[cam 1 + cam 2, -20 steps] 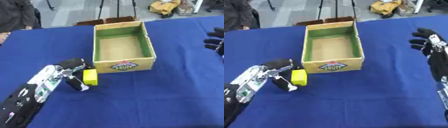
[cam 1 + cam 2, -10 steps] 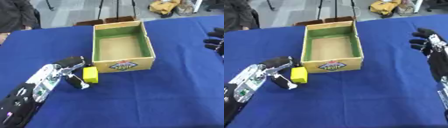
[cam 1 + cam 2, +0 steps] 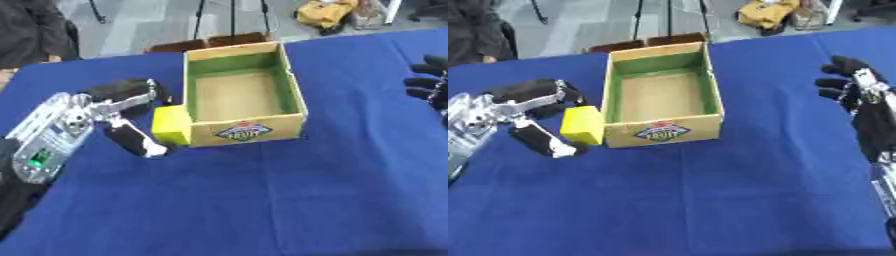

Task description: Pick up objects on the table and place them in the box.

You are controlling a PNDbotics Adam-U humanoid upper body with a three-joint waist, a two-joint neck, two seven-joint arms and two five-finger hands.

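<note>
Left robot hand (image 3: 122, 117) grasps the yellow block (image 3: 171, 125) between thumb and fingers, just outside the box (image 3: 293, 95) wall; box interior bare, placement outstanding; right robot hand (image 3: 852, 87) idle, released, far side of the desk (image 3: 262, 200).

Counter (image 3: 289, 200) covered in matt blue cloth, faintly creased; box (image 3: 241, 131) of matt tan cardboard, green-lined inner walls, printed paper label on front; yellow block (image 3: 171, 125) smooth, matt, plastic or foam, cannot tell; left hand (image 3: 118, 107) black with bare silver metal; right hand (image 3: 859, 97) matt black.
</note>
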